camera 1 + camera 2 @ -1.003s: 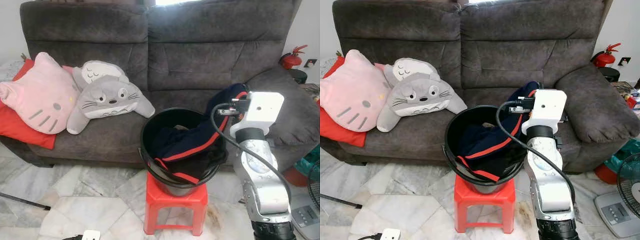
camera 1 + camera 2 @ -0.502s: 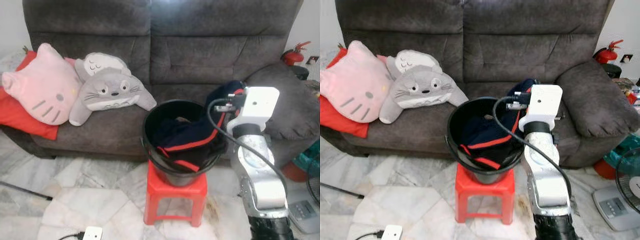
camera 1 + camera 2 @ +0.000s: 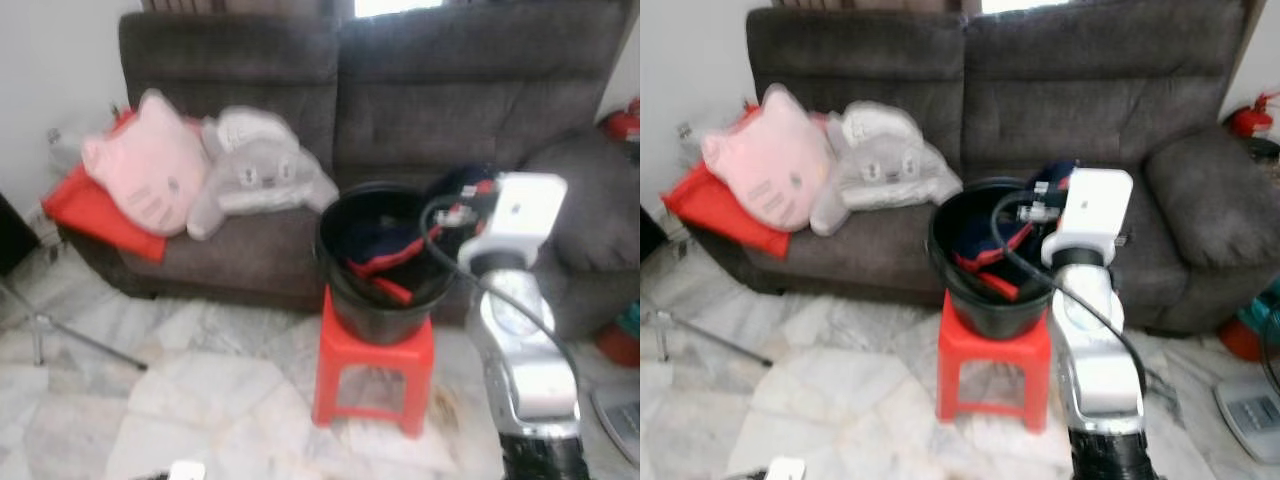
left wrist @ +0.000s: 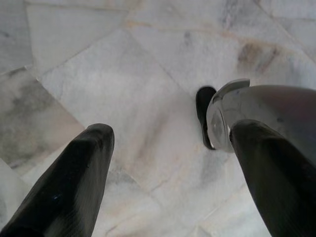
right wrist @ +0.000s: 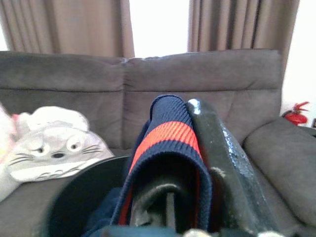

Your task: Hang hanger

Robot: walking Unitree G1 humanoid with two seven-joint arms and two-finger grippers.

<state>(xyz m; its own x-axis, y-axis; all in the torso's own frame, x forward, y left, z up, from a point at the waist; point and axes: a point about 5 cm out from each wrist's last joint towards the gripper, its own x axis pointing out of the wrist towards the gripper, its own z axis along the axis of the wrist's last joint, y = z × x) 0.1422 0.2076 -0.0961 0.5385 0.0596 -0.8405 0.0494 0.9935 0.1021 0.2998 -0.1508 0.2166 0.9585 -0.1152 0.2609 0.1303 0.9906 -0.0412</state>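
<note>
Right gripper (image 5: 173,148) is clenched on the navy-red garment (image 5: 168,133) at the 3 o'clock rim of the black bucket (image 3: 985,300), left gripper (image 4: 163,163) hangs released, no hanger seen; next likely lift garment clear.

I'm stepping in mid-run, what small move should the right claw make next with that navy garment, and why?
Probably lift straight up. The right claw is shut on the navy garment, whose other end lies in the black bucket on the red stool, so raising it should draw the cloth free.
</note>
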